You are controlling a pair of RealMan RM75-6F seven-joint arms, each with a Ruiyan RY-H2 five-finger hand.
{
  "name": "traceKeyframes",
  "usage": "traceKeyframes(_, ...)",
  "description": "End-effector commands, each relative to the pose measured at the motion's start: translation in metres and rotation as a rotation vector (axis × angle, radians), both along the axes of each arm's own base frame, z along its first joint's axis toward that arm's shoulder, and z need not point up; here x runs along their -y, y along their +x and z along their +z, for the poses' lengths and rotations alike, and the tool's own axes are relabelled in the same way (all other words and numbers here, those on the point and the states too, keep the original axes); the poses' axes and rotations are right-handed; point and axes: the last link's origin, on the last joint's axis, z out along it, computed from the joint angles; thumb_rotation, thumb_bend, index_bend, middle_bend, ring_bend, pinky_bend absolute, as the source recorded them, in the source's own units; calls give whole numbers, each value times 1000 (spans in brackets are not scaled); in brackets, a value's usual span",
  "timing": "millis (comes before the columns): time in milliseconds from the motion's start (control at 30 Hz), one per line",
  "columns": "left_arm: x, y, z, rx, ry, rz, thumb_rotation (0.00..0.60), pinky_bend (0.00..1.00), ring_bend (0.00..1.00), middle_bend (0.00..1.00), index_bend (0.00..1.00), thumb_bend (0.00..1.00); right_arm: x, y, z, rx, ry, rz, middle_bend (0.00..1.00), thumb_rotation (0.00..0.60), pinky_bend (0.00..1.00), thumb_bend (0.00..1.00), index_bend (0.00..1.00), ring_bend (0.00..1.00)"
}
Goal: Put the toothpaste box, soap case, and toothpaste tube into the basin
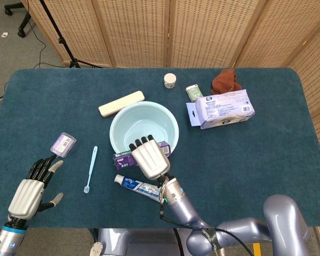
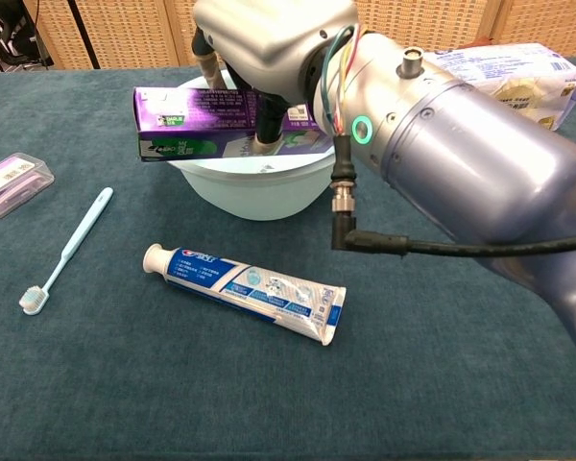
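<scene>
the right hand (image 1: 148,160) holds the purple toothpaste box (image 2: 204,122) in closed fingers, over the near edge of the basin (image 1: 144,116). the box sticks out past the edge, so it could tip out. the left hand (image 1: 32,186) is spread open, holding nothing.

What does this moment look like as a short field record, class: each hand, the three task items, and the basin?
right hand: holds the toothpaste box, fingers over its top
toothpaste box: level, over the basin's near rim, not inside
basin: nothing visible inside
toothpaste tube: flat on the table, in front of the basin
soap case: on the table, left of the toothbrush
left hand: holds nothing, fingers apart
</scene>
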Motion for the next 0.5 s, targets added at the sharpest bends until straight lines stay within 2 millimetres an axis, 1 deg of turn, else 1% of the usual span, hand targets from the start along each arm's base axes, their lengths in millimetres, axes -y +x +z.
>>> traceKeyframes(33, 0, 0, 0, 0, 1, -1, 600, 0, 0, 0, 0, 251, 0, 0, -2, 9, -3, -1, 529, 600, 547, 247, 710, 533)
traceKeyframes(100, 0, 0, 1, 2, 3, -1, 600, 0, 0, 0, 0, 251, 0, -2, -3, 4, -9, 0, 485, 600, 547, 241, 662, 516)
traceKeyframes(167, 0, 0, 1, 2, 3, -1, 600, 0, 0, 0, 0, 251, 0, -3, -2, 4, -8, -4, 423, 600, 547, 224, 550, 469)
traceKeyframes(233, 0, 0, 0, 2, 2, -1, 600, 0, 0, 0, 0, 251, -1, -4, -2, 6, -2, -9, 345, 600, 547, 208, 410, 397)
traceKeyframes(333, 0, 0, 0, 1, 2, -2, 600, 0, 0, 0, 0, 251, -1, -4, -1, 3, 1, -9, 241, 600, 547, 207, 280, 299)
traceKeyframes(367, 0, 0, 0, 1, 3, -2, 600, 0, 0, 0, 0, 251, -1, -5, 0, 5, 3, -8, 210, 600, 547, 207, 256, 268)
traceKeyframes(500, 0, 0, 0, 0, 4, -2, 600, 0, 0, 0, 0, 251, 1, -7, 2, 7, -11, -6, 119, 600, 533, 196, 211, 166)
